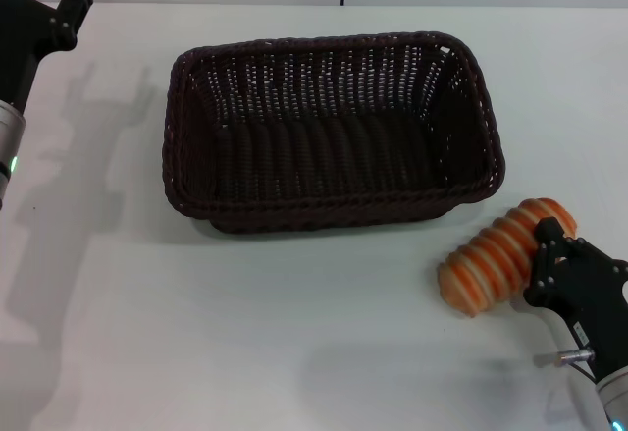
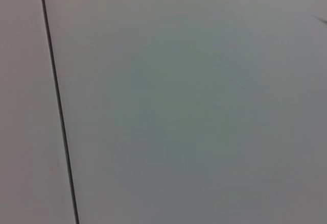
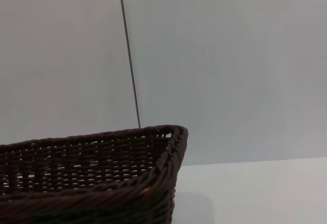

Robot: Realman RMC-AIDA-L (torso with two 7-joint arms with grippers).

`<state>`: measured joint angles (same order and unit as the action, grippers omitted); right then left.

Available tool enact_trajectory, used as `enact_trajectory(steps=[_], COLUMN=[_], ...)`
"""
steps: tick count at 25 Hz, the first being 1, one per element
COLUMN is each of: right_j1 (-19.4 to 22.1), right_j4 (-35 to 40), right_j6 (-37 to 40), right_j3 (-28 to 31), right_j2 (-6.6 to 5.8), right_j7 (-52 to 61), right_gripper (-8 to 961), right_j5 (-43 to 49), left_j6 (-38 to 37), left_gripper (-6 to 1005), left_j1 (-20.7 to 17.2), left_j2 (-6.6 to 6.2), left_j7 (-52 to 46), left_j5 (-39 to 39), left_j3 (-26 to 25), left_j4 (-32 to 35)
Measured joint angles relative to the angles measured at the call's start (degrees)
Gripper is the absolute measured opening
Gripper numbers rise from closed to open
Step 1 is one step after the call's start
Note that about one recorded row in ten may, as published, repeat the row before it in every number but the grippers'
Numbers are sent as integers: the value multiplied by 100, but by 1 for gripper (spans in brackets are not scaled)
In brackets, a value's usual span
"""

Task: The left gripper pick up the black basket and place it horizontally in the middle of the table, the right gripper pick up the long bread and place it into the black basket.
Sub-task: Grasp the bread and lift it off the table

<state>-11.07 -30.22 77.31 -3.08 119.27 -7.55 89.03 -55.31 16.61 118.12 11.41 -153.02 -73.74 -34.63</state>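
Note:
The black basket [image 1: 339, 213] lies lengthwise across the middle of the white table [image 1: 226, 333], and it is empty. The long bread [image 1: 496, 254], orange and cream striped, lies on the table just off the basket's near right corner. My right gripper [image 1: 548, 249] is low at the bread's far right end and touches it. The right wrist view shows a corner of the basket [image 3: 92, 168] from table height. My left gripper [image 1: 71, 4] is raised at the far left, well clear of the basket. The left wrist view shows none of these things.
A grey wall panel with a thin dark seam [image 2: 56, 101] fills the left wrist view; another seam [image 3: 130, 60] stands behind the basket in the right wrist view. The table's far edge [image 1: 343, 6] runs just behind the basket.

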Motion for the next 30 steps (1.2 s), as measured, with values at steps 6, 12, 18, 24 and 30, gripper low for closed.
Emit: enact_trajectory(steps=[6,12,18,24,30], right_j1=[21,84,204,210,189], right_j4=[3,-40,-120,-134,-134], right_j6=[153,532,931,854,790], right_j3=[-36,-250,-506,-510,-469], right_j2=[0,-7,-9,-9,-9], right_j7=[-3,-3,42,51,55], right_gripper=[37,27,86,206,390], right_j5=[22,48,49,18,11], left_j6=[7,54,88,98,183], left_gripper=[787,786,787,788,790], left_j1=[36,46,52,53,13], left_j2=[0,-5,-6,-8,-9], left_j7=[1,1,1,1,-3], left_j5=[0,0,0,0,0], left_j3=[0,0,0,0,-2], left_j4=[40,44,44,44,25])
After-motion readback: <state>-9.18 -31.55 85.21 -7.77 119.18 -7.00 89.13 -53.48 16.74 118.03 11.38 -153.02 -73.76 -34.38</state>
